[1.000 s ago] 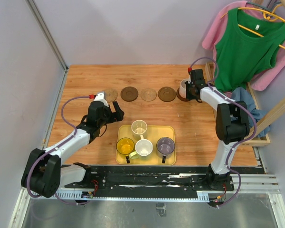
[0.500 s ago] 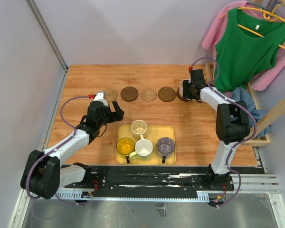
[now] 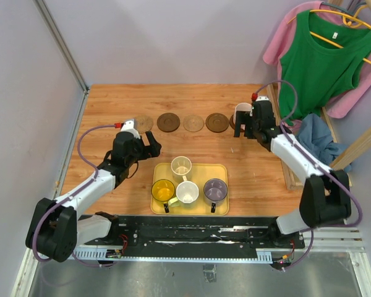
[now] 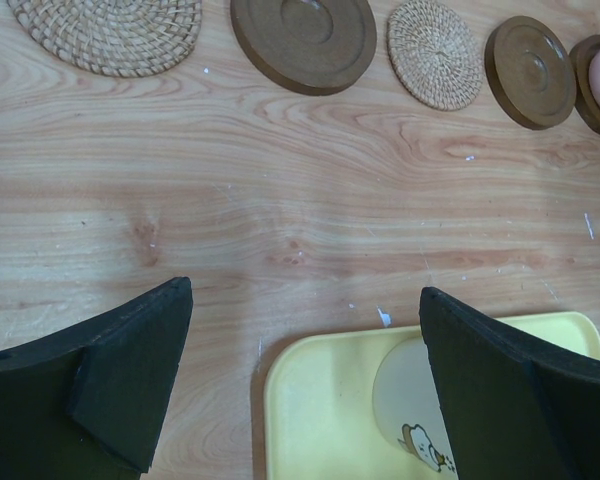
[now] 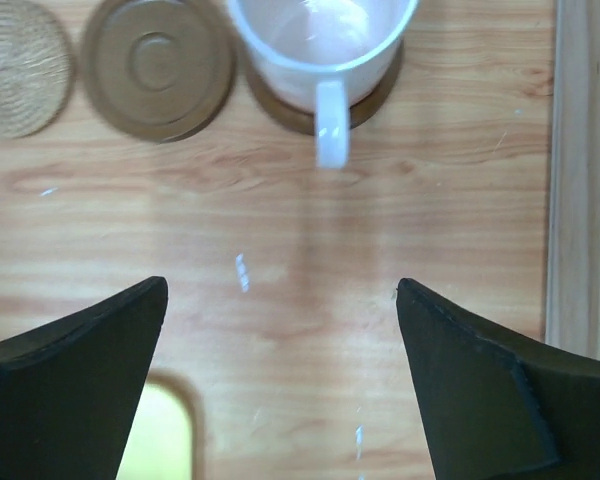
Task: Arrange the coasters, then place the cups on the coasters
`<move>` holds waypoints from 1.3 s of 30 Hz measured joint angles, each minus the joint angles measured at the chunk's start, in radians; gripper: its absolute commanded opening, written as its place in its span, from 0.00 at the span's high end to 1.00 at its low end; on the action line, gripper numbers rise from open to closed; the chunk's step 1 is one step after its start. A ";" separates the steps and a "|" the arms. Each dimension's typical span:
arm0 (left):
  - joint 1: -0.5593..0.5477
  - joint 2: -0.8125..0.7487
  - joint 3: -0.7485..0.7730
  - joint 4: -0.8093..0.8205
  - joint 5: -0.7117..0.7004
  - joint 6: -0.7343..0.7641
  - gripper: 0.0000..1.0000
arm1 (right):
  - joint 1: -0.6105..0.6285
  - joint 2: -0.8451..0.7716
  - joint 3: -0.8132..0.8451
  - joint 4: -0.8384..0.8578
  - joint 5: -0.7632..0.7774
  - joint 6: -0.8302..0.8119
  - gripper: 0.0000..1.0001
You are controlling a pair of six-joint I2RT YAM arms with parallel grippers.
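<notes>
Right wrist view: the pale pink mug point(image 5: 320, 45) sits on a dark brown coaster point(image 5: 375, 100) with its handle pointing to 6 o'clock, and the right gripper point(image 5: 280, 285) hangs just short of it, fingers spread wide and touching nothing! From the top, that mug marks the 3 o'clock end of the row, with four coasters point(image 3: 169, 121) bare beside it. At their 6 o'clock, four cups point(image 3: 187, 193) stand on the yellow tray point(image 3: 221, 172), and the left gripper point(image 3: 153, 146) at the tray's 10 o'clock is spread apart and empty.
</notes>
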 measured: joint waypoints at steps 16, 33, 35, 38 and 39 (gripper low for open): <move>0.000 -0.013 0.000 -0.010 0.022 0.004 0.00 | 0.528 -0.755 -0.416 -0.272 0.143 0.322 0.01; 0.000 -0.019 -0.034 -0.017 0.060 -0.019 0.00 | 0.888 -0.745 -0.484 -0.335 0.208 0.475 0.01; 0.000 -0.027 -0.035 -0.016 0.063 -0.022 0.00 | 0.921 -0.708 -0.484 -0.328 0.219 0.490 0.01; 0.000 -0.041 -0.043 -0.015 0.064 -0.024 0.00 | 0.955 -0.668 -0.483 -0.325 0.231 0.512 0.01; -0.001 -0.042 -0.044 -0.015 0.064 -0.025 0.00 | 0.966 -0.655 -0.482 -0.326 0.237 0.524 0.01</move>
